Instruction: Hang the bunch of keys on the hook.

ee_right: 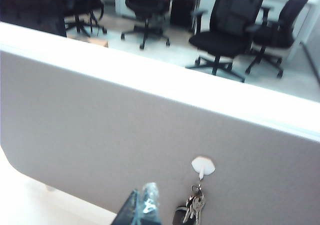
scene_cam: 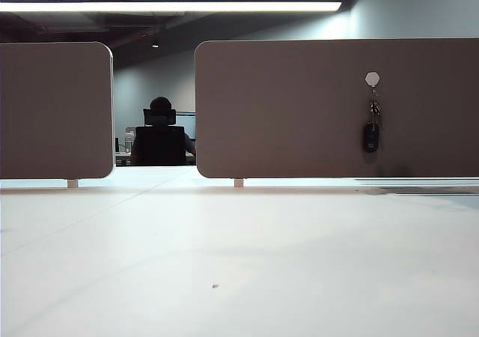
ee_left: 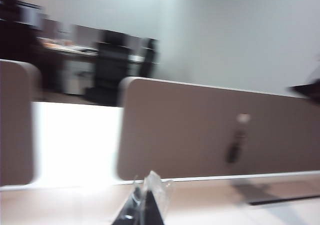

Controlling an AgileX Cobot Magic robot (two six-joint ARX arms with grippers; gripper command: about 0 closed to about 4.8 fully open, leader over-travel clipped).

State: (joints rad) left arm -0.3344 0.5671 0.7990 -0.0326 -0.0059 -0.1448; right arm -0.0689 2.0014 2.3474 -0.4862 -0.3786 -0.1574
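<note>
Jaws together, nothing held, on both left gripper point(ee_left: 145, 197) and right gripper point(ee_right: 142, 205), each back from the grey divider panel point(scene_cam: 299, 112). Bunch of keys point(scene_cam: 371, 131) hangs on hook point(scene_cam: 372, 79), far right w/ fob lowest — task looks done, arms clear.

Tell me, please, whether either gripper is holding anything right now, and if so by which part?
Nothing is held. The left gripper and right gripper are both shut and empty; the bunch of keys hangs from the hook on its own.
</note>
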